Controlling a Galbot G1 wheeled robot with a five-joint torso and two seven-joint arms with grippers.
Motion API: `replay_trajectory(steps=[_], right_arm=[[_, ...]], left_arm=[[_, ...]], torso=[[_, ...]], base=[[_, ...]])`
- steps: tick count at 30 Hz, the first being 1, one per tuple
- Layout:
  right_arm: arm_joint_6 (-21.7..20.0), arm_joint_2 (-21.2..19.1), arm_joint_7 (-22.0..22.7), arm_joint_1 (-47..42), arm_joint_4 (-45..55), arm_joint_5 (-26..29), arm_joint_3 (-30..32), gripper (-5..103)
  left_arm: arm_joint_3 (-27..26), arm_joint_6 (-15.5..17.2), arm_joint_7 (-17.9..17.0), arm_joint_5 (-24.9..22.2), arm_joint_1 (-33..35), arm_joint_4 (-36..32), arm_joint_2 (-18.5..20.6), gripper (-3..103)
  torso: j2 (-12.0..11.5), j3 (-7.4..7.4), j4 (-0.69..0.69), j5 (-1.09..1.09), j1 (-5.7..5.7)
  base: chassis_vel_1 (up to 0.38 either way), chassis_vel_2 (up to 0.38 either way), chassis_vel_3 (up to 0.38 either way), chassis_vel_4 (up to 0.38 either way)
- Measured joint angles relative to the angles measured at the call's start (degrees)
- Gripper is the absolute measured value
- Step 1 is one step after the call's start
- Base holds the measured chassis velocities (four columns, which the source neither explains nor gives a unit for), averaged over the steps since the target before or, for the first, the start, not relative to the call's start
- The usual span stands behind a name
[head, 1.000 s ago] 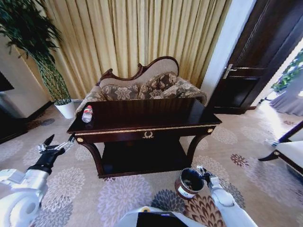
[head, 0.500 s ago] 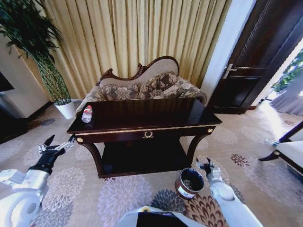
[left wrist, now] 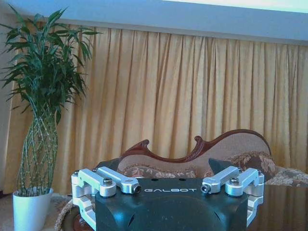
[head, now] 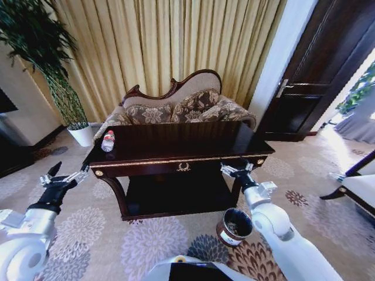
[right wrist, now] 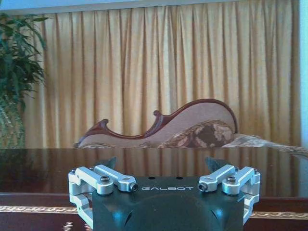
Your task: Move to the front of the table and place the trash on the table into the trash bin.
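The bottle (head: 108, 141) lay on the table's (head: 193, 146) left end, long axis running front to back, nearer the left gripper (head: 60, 180), spread empty high beside that corner, than the right gripper (head: 237, 172), likewise spread empty above the bin (head: 234, 226).

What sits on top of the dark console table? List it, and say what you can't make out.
On the table, a clear bottle with a red cap lies near the robot's left end. The rest of the glossy top shows reflections; any tiny scraps cannot be made out.
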Motion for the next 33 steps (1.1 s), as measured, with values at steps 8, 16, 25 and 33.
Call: replay_trajectory(steps=[8,16,25,33], right_arm=[[0.65,-0.16,-0.15,0.40,-0.63,-0.45,-0.77,100],[0.78,-0.63,-0.18,1.26,-0.69,-0.24,-1.09,100],[0.77,-0.65,-0.07,1.26,-0.03,-0.49,-2.89,100],[0.62,-0.94,-0.08,1.24,0.32,-0.54,-3.10,100]], left_arm=[[-0.26,1.12,-0.07,-0.05,0.03,-0.17,0.07,100],[0.10,1.69,-0.45,0.11,-0.33,-0.25,0.00,100],[0.12,1.70,-0.45,0.22,-0.20,-0.20,-0.05,100],[0.21,1.71,-0.45,0.30,-0.13,-0.20,-0.30,100]], torso=[[0.00,0.00,0.00,0.00,0.00],[0.00,0.00,0.00,0.00,0.00],[-0.01,0.01,0.00,0.00,0.02],[0.00,0.01,0.00,0.00,0.01]], base=[[-0.010,0.008,0.009,-0.013],[-0.073,0.069,0.070,-0.062],[-0.122,0.120,0.127,-0.118],[-0.101,0.094,0.092,-0.102]])
